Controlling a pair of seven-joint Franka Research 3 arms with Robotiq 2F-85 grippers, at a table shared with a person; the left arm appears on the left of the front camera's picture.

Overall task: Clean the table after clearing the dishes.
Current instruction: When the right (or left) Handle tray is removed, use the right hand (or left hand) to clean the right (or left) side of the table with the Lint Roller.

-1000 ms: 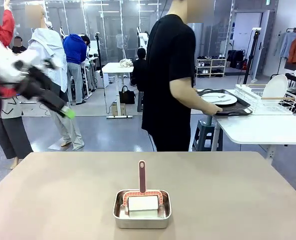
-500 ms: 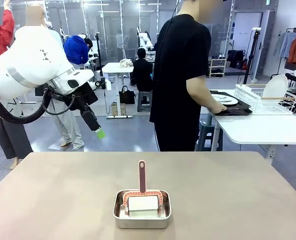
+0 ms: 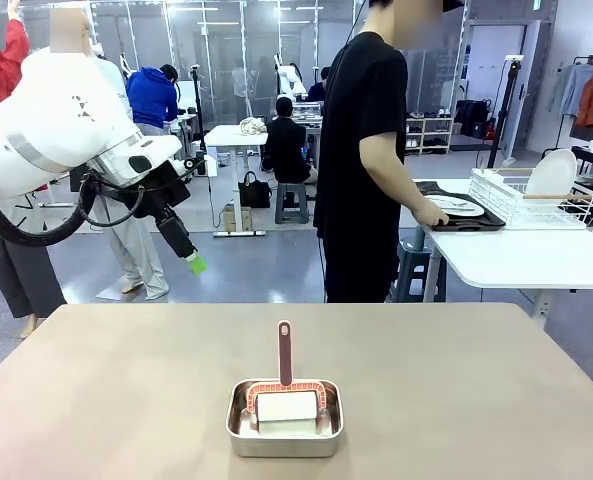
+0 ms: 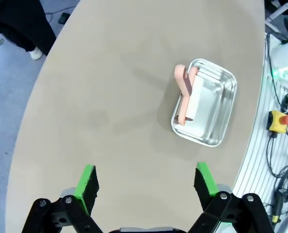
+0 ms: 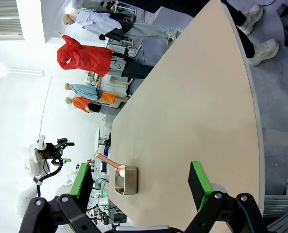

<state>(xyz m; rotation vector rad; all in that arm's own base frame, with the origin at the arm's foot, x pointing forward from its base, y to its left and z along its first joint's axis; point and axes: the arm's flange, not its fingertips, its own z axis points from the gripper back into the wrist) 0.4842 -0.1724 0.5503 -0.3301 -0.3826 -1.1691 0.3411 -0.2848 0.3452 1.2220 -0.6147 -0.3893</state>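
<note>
Though far off, dishes (image 3: 457, 205) small, indistinct.

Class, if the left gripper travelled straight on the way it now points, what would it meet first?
Probably the bare table, just beside the steel pan. The left gripper hangs open above it with nothing in between.

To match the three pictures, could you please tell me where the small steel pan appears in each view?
Front view: steel pan at bottom centre.
Left wrist view: right of centre.
Right wrist view: small, lower left, lying sideways.
Shared landmark: the pink handle sticking out of the pan.
</note>
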